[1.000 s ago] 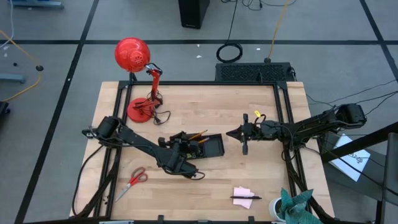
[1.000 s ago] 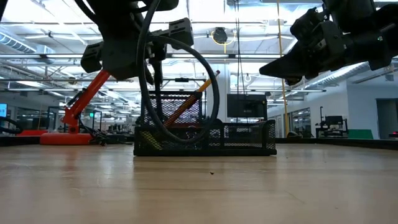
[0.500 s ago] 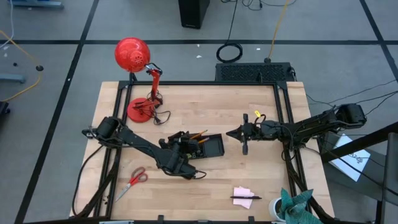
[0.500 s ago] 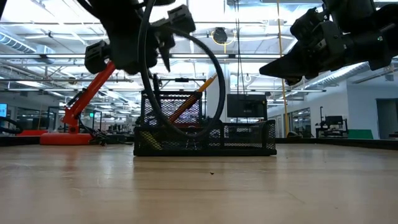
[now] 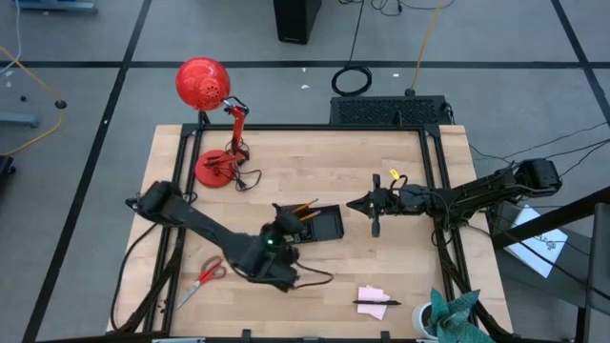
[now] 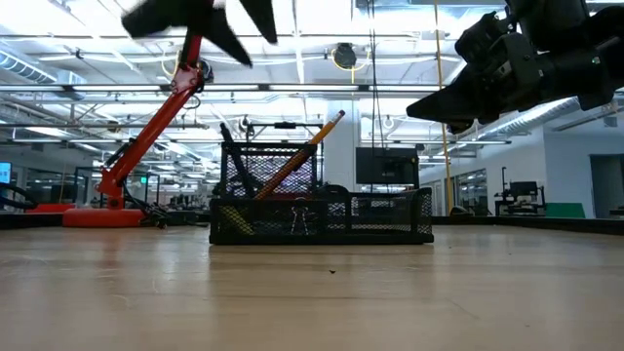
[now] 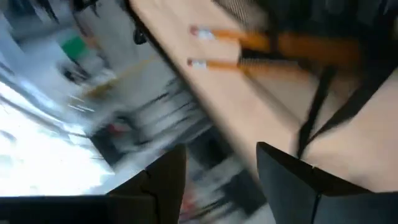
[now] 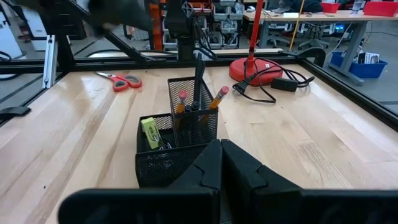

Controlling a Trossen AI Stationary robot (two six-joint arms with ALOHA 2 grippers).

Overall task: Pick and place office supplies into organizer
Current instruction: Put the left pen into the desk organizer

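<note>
High above the organizer's left end, the left pincer (image 5: 278, 250) hangs open, empty.

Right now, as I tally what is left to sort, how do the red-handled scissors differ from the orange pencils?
The scissors lie flat on the bare table, outside the organizer. The pencils stand tilted inside its tall mesh cup.
The scissors have red loop handles. The pencils are thin orange sticks with pink erasers pointing up.
The scissors are alone. The pencils share the cup with dark pens.
Both are slim desk supplies.
</note>
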